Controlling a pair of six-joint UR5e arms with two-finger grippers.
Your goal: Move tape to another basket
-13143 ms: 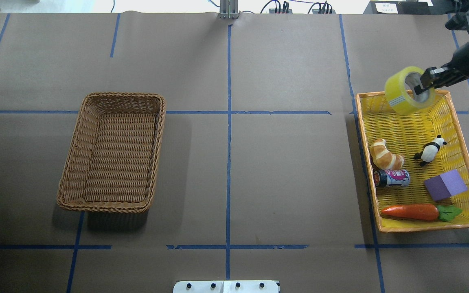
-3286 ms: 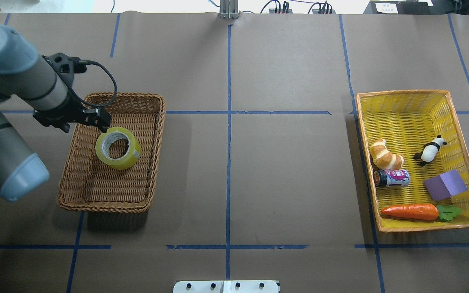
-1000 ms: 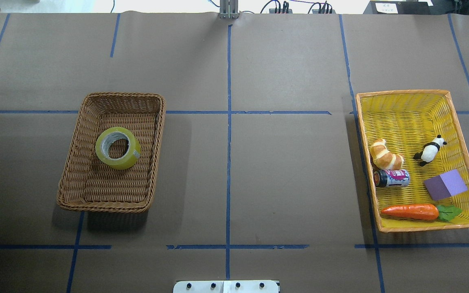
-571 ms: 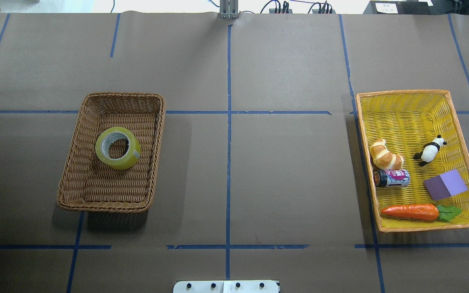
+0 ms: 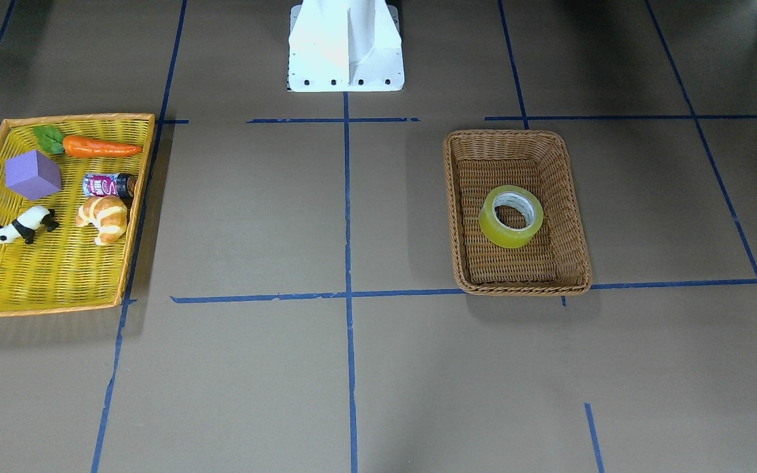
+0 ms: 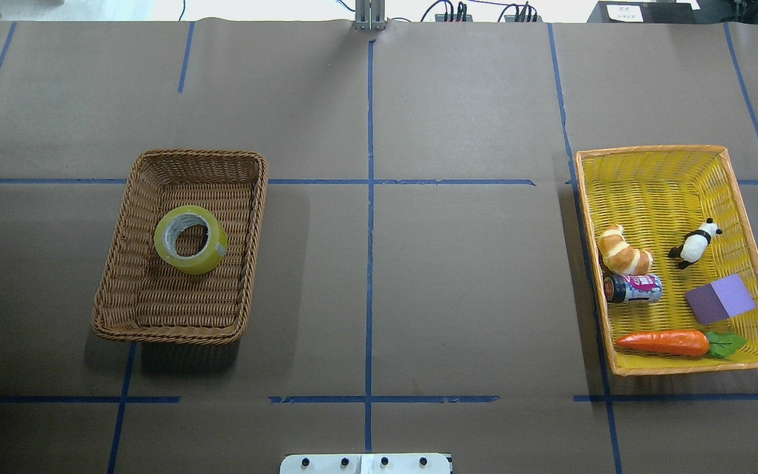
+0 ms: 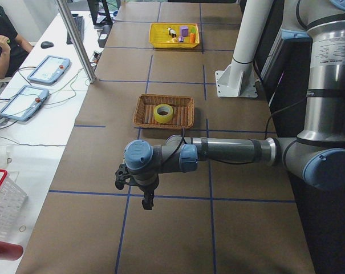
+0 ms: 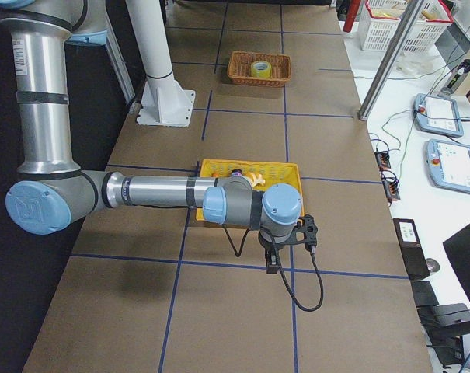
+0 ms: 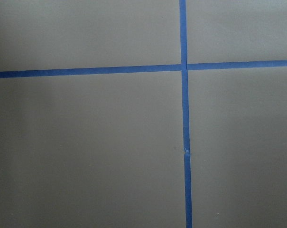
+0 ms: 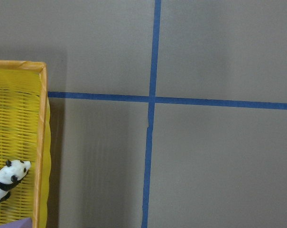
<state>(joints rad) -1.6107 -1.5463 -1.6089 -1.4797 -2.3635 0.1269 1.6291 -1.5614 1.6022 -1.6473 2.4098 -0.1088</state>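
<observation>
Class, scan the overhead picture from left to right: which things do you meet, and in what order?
basket → tape inside it → yellow tray → croissant → panda. The can, carrot and purple block overlap these sideways, so they are left out.

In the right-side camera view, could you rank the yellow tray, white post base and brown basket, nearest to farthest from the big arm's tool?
From the right tool:
1. The yellow tray, close beside it.
2. The white post base, farther along, robot's side.
3. The brown basket, far end, holding the tape.
</observation>
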